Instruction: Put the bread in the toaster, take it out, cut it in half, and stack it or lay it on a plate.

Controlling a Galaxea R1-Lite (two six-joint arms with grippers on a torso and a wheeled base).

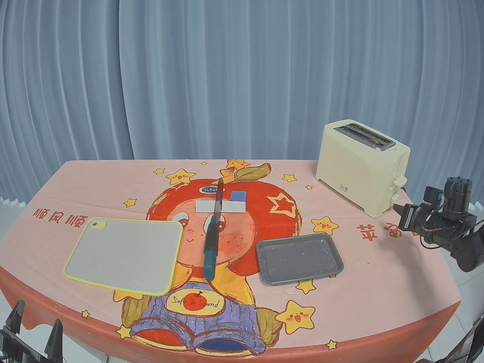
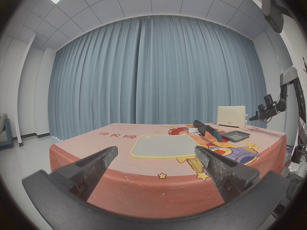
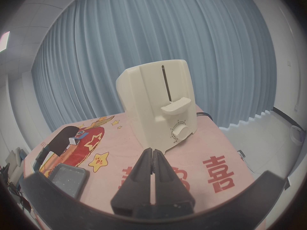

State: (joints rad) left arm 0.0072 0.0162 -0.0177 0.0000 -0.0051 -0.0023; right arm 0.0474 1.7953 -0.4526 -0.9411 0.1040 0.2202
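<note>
Bread (image 1: 373, 139) seemingly in toaster (image 1: 363, 170) at two o'clock; right gripper (image 3: 153, 152) closed, left gripper (image 2: 155, 151) open; retrieval, cutting, plating remain.

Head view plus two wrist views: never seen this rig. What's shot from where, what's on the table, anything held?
It is a two-armed robot. The head view looks down on the table; each wrist view looks along that arm's tool. The left tool is open, off the table's near edge. The right tool is shut, pointing at the lever end of the toaster. On the table: a cutting board, a knife lying across a block, a grey tray and the toaster. Nothing is held.
</note>
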